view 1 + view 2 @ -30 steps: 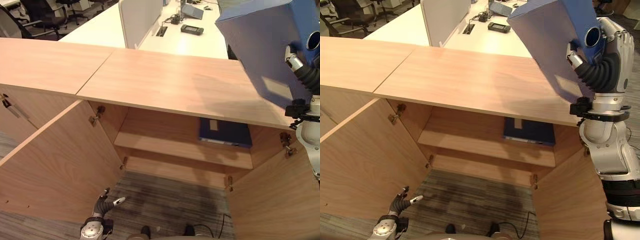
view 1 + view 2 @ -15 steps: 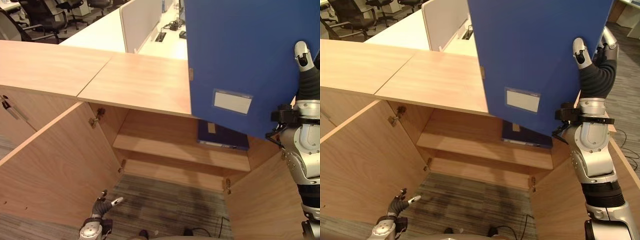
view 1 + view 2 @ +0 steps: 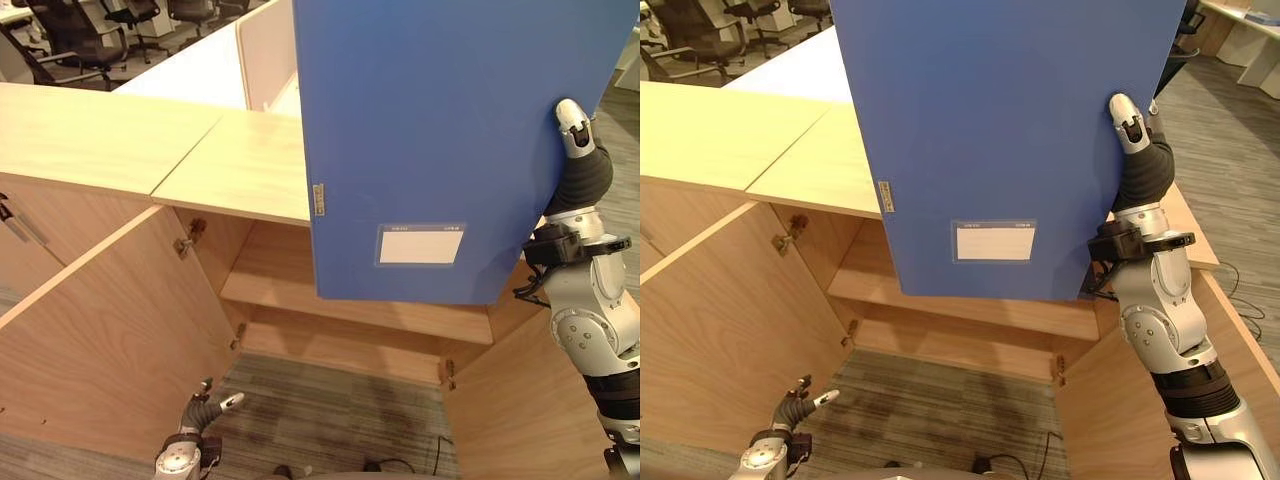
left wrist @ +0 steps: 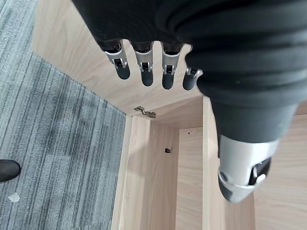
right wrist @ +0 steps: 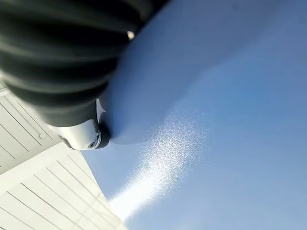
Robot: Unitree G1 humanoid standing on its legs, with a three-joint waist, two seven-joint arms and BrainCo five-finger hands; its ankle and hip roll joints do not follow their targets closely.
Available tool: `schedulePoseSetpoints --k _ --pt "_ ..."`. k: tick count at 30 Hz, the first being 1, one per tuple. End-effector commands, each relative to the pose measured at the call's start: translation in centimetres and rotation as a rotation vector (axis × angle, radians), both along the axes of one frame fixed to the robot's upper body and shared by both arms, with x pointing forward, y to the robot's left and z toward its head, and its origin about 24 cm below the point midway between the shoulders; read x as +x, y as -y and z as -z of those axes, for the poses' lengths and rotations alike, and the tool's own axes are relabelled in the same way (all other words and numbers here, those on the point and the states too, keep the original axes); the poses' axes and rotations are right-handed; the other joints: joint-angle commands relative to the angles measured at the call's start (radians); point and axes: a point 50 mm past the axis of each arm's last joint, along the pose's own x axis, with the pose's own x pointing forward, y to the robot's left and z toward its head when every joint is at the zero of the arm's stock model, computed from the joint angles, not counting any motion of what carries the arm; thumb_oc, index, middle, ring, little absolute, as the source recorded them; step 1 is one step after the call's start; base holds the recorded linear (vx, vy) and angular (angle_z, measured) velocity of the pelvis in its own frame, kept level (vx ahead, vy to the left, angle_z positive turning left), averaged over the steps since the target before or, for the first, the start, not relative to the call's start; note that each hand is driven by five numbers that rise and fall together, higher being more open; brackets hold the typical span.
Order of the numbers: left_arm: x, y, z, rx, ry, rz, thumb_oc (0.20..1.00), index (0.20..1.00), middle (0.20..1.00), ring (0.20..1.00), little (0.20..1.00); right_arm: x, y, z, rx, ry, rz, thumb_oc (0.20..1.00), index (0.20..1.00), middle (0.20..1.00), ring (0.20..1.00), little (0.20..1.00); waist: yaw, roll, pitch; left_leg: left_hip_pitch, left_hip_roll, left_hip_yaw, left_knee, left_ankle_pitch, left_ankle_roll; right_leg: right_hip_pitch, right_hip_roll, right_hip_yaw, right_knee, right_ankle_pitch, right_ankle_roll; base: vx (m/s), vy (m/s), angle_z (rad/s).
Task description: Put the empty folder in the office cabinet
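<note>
The robot's right hand (image 3: 1137, 150) holds a large blue box-file folder (image 3: 440, 130) upright in the air, in front of and above the open light-wood office cabinet (image 3: 120, 150), its thumb hooked over the folder's edge while the fingers are hidden behind the board, so whether they curl cannot be told. The folder hangs well above the cabinet's inner wooden shelf (image 3: 300, 300) and touches neither shelf nor top. Judged from this, the carrying step is in hand: the folder has been lifted but not yet stowed. The next move calls for lowering it below the cabinet's top board and tilting it inward, so that it slides through the opening between the two open doors and onto the shelf without catching the front edge. A white rectangular label (image 3: 420, 244) sits on the folder's face; its print is too small to read. The left hand (image 3: 205, 410) hangs low over the grey striped carpet (image 3: 330, 400), fingers relaxed and empty.
</note>
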Motion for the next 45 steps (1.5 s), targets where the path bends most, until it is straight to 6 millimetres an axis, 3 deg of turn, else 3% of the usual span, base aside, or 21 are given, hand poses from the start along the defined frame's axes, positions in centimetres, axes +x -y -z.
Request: schedulePoseSetpoints --k 1,6,8,15,23,31,45 --pt "2.3 -1.2 -1.4 0.020 0.079 0.002 1.000 1.000 1.000 1.000 1.000 -0.6 -0.9 -2.4 -0.031 0.089 -0.083 0.200 0.200 0.200 0.200 0.200 0.007 0.018 -0.021 -0.014 0.050 -0.003 0.011 -0.034 -0.061 0.062 -0.034 0.008 0.039 -0.119 0.033 -0.01 0.003 -0.03" --pt "4.2 0.0 -3.5 -0.046 0.207 0.108 1.000 1.000 1.000 1.000 1.000 -0.2 -1.2 0.3 -0.174 -0.031 -0.079 0.200 0.200 0.200 0.200 0.200 0.009 0.026 -0.014 -0.015 0.049 -0.004 0.011 -0.033 -0.059 0.064 -0.039 0.006 0.036 -0.114 0.035 0.00 0.000 0.00" --pt "5.1 0.2 -5.6 -0.088 0.303 0.189 1.000 1.000 1.000 1.000 1.000 0.1 -1.2 1.8 -0.244 -0.095 -0.064 0.200 0.200 0.200 0.200 0.200 0.011 0.032 -0.008 -0.017 0.048 -0.006 0.011 -0.032 -0.058 0.063 -0.041 0.005 0.034 -0.112 0.037 0.00 0.000 0.00" --pt "6.7 0.4 -10.9 -0.217 0.446 0.417 1.000 1.000 1.000 1.000 1.000 0.9 -1.3 5.8 -0.267 -0.255 -0.054 0.200 0.200 0.200 0.200 0.200 0.017 0.043 0.003 -0.021 0.045 -0.012 0.011 -0.028 -0.056 0.066 -0.045 -0.002 0.027 -0.105 0.041 0.00 0.000 0.00" --pt "8.3 2.2 -15.0 -0.375 0.566 0.542 1.000 1.000 1.000 1.000 1.000 1.0 -2.8 8.6 -0.277 -0.344 -0.099 0.200 0.200 0.200 0.200 0.200 0.024 0.043 0.009 -0.025 0.042 -0.025 0.011 -0.025 -0.055 0.070 -0.045 -0.005 0.023 -0.104 0.041 0.00 -0.009 0.02" --pt "8.8 3.9 -16.5 -0.465 0.613 0.598 1.000 1.000 1.000 1.000 1.000 1.1 -4.0 9.1 -0.293 -0.349 -0.127 0.200 0.200 0.200 0.200 0.200 0.028 0.043 0.017 -0.026 0.041 -0.031 0.011 -0.024 -0.053 0.074 -0.046 -0.008 0.021 -0.104 0.041 0.00 -0.013 0.05" --pt "8.2 6.2 -15.0 -0.604 0.566 0.555 1.000 1.000 1.000 1.000 1.000 1.5 -5.0 9.3 -0.226 -0.348 -0.114 0.200 0.200 0.200 0.200 0.200 0.031 0.040 0.020 -0.019 0.035 -0.034 0.011 -0.030 -0.044 0.080 -0.046 -0.006 0.023 -0.107 0.039 0.00 0.000 0.00"
